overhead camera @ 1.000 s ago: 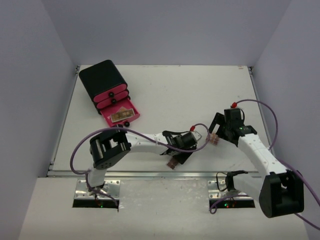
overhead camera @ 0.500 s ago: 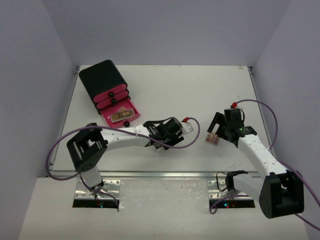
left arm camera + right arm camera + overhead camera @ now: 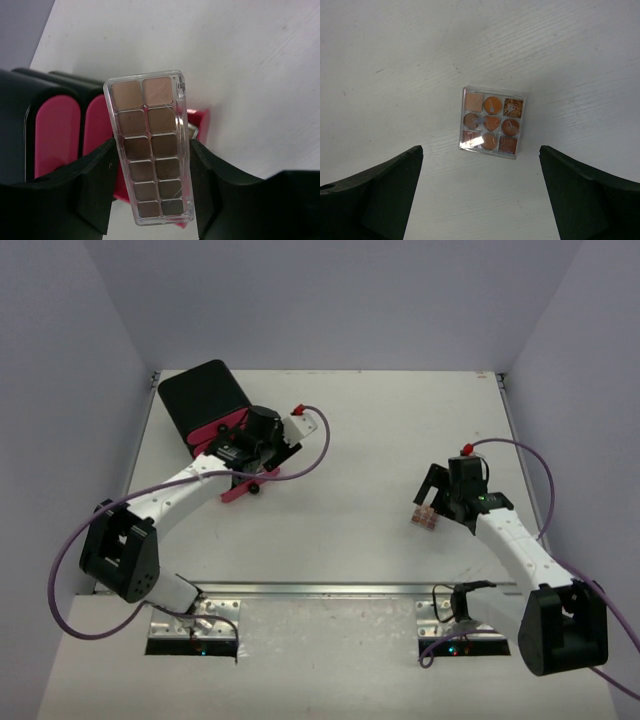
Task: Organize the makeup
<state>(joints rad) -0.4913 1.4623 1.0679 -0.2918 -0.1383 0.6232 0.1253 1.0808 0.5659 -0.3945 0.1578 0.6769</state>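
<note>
My left gripper (image 3: 152, 162), clamped on the long brown palette (image 3: 149, 146), has swung from mid-table to the open pink drawer (image 3: 200, 120); stowing looks imminent. My right gripper (image 3: 480, 192) gapes above the square palette (image 3: 491, 122) lying on the table.

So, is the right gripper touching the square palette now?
Apart. The right wrist view shows the square palette lying on the table between the spread fingers of the right gripper, with bare table on both sides of it.

The long palette (image 3: 150, 150) and square palette (image 3: 491, 129) have clear glossy plastic cases; the table (image 3: 395, 65) looks matt.
</note>
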